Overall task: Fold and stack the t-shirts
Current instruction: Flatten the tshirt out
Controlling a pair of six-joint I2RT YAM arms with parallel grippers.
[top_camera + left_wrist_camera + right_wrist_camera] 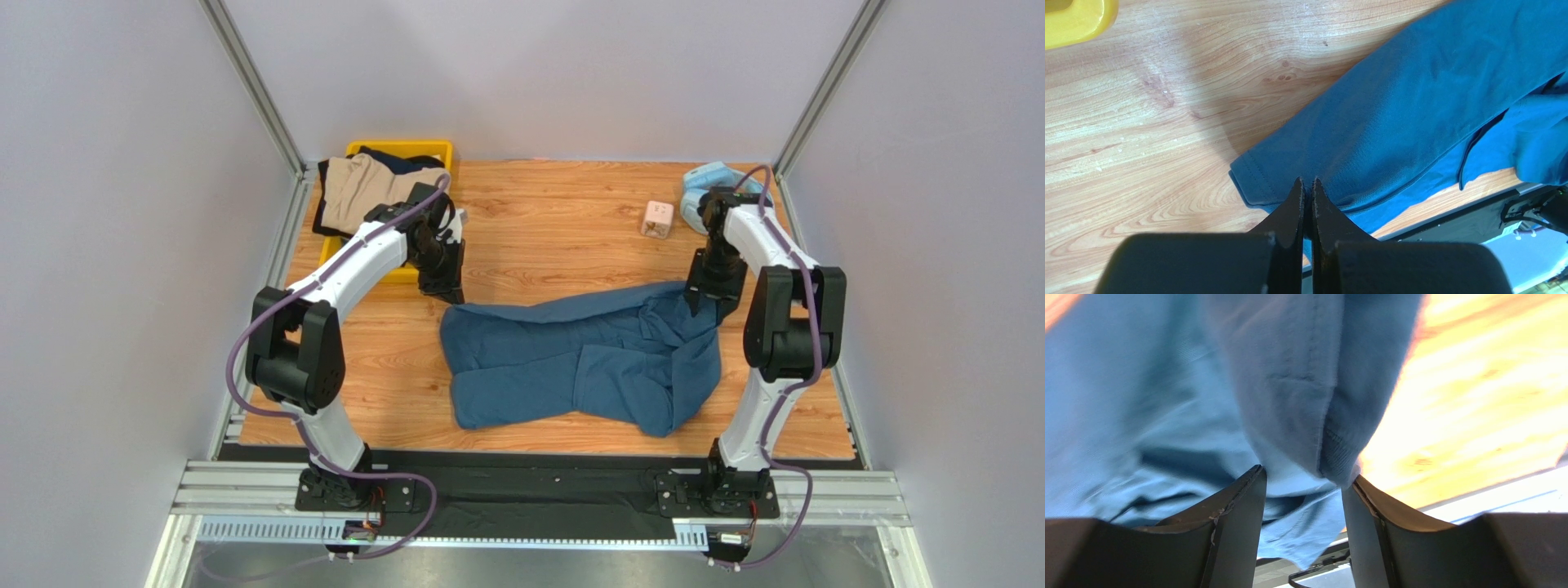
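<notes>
The large dark teal-blue t-shirt [577, 355] lies rumpled across the middle of the wooden table. My left gripper [444, 294] is at its far left corner, shut on the hem edge of the cloth [1413, 110], with the jaws [1307, 182] nearly touching. My right gripper [709, 294] is at the shirt's far right corner. Its jaws [1306, 478] stand open with a fold of the teal cloth [1290, 386] bunched between them. The tan t-shirt [362, 184] and the dark navy one [399, 159] lie bunched in the yellow bin [436, 150] at the back left.
Light-blue headphones [705, 184] lie at the back right corner, beside a small wooden cube [659, 218]. The yellow bin's corner [1075, 18] shows in the left wrist view. Grey walls enclose the table on three sides.
</notes>
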